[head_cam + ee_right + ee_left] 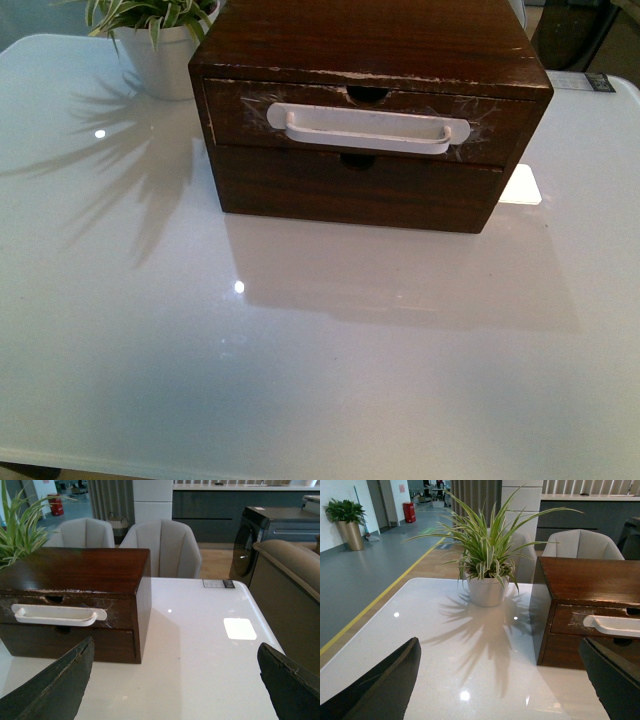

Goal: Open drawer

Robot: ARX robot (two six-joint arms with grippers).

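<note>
**Item 1.** Dark brown wooden two-drawer chest [370,40], at the middle of the far edge of the glossy white table [300,380].
- Upper compartment: dark brown wooden drawer [240,120] with a wide white bar handle [368,130], whitish scratches and a half-round notch in its top edge. The drawer is pushed in and its contents are hidden.
- Lower compartment: plain handleless drawer front [300,190] with a small notch, also shut.

**Item 2.** Round white pot [160,60] at the table's far left corner, just beside the chest. It holds a green-and-white striped leafy plant [487,545], whose top is cut off in the front view.

**Item 3.** Left gripper [499,645]: dark fingers [380,685] spread wide with nothing between them, over the table to the chest's left and apart from it.

**Item 4.** Right gripper [175,645]: dark fingers [55,685] spread wide and empty, facing the chest's front right corner without touching it.

**Item 5.** Bright white square patch [522,185] on the table just right of the chest. Whether it is a card or a reflection cannot be told.

**Item 6.** Small black-and-white label [218,583] at the table's far right edge, its print too small to read.

**Room.** Pale grey upholstered chairs [160,545] stand beyond the far edge. There is a grey floor [365,575] with a yellow line.
</note>
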